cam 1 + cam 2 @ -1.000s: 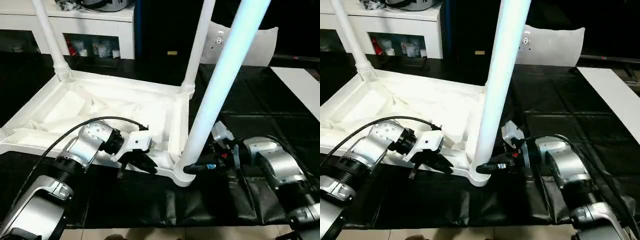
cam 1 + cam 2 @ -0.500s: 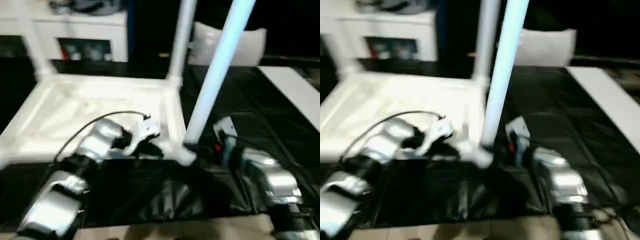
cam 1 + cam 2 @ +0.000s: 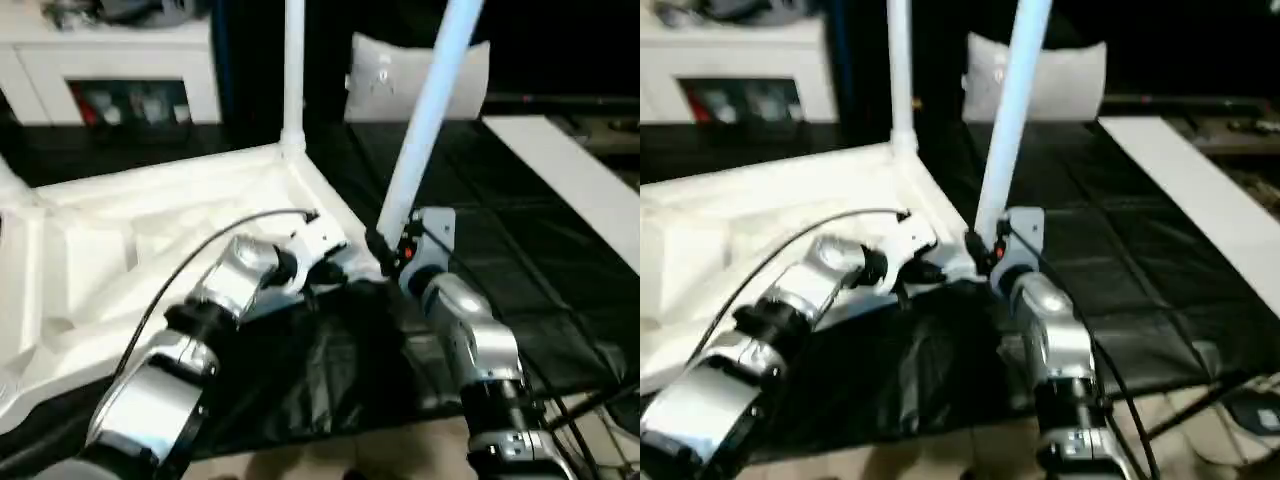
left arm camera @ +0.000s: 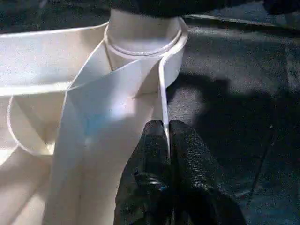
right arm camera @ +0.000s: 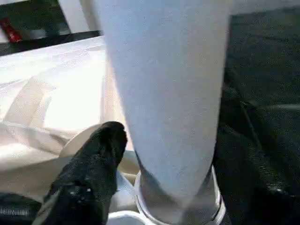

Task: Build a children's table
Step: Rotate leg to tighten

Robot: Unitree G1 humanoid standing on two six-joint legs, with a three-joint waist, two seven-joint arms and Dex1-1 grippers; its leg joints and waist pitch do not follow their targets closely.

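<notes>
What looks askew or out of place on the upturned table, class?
The near leg leans toward the cushion, while the far corner's leg stands straight. The left end effector is pinched shut on the table top's thin rim.

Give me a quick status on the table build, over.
Left pincer shut on the table top's rim. Right pincer at the base of the near leg, which stands in its corner socket. Nothing in the way.
</notes>
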